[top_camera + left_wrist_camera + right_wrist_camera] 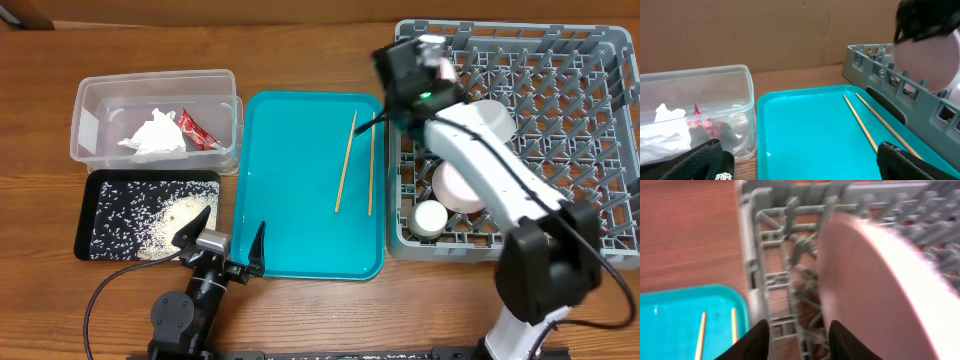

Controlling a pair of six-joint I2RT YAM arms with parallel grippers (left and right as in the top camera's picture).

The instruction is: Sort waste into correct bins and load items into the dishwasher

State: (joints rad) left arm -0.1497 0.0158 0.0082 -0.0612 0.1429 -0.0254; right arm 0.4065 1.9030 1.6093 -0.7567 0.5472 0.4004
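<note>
Two wooden chopsticks (345, 165) lie on the teal tray (300, 230); they also show in the left wrist view (860, 122). The grey dish rack (560, 60) holds a pinkish bowl (458, 188), a white cup (430, 218) and a pale bowl (492, 115) partly under the arm. My right gripper (405, 95) (800, 340) is open over the rack's back left part, beside a blurred pale pinkish round dish (875, 290) standing on edge. My left gripper (227, 238) (800, 165) is open and empty at the tray's front-left corner.
The clear tub (90, 95) at the back left holds the white napkin (155, 135) and the red packet (197, 130). The black tray (90, 215) in front of it holds loose rice (150, 225). The rack's wall (880, 65) borders the teal tray.
</note>
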